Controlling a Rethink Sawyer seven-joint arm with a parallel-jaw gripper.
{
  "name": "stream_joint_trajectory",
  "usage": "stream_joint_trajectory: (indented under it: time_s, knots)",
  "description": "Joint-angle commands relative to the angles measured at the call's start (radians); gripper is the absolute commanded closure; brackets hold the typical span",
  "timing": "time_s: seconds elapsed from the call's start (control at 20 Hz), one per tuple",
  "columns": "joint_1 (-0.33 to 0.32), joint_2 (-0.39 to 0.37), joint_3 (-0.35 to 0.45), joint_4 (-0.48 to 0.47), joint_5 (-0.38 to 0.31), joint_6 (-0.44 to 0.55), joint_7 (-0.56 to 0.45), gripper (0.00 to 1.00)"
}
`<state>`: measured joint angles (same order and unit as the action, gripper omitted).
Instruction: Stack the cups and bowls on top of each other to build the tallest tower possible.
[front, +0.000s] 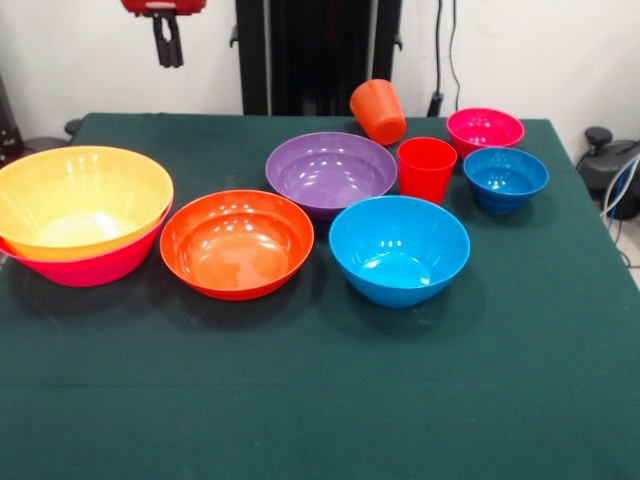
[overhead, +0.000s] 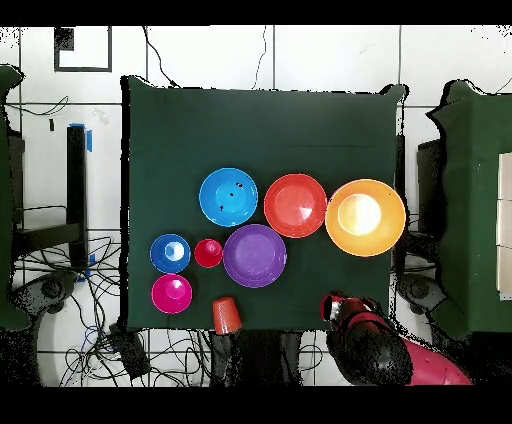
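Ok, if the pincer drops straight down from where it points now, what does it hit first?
Probably bare table near the robot-side edge, not a bowl. Overhead, the pincer hangs clear of the yellow bowl and purple bowl. Depth is uncertain.

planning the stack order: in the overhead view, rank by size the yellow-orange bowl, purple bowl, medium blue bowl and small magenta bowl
1. yellow-orange bowl
2. purple bowl and medium blue bowl: purple looks slightly wider, too close to rank
3. small magenta bowl

Tool (front: 167, 40) cropped, pink bowl (front: 90, 268) mostly hidden
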<state>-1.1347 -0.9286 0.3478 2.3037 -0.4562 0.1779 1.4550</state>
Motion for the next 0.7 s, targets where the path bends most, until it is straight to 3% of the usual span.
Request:
stream_joint_trajectory:
  time_s: [0.05, 0.4, 0.7]
  knots:
    - [0.056, 0.053, 0.034, 0.103, 0.040, -0.075, 0.200, 1.00]
    - [0.072, 0.046, 0.035, 0.143, 0.039, -0.105, 0.260, 1.00]
    - [0.071, 0.044, 0.056, 0.120, 0.035, -0.085, 0.271, 1.00]
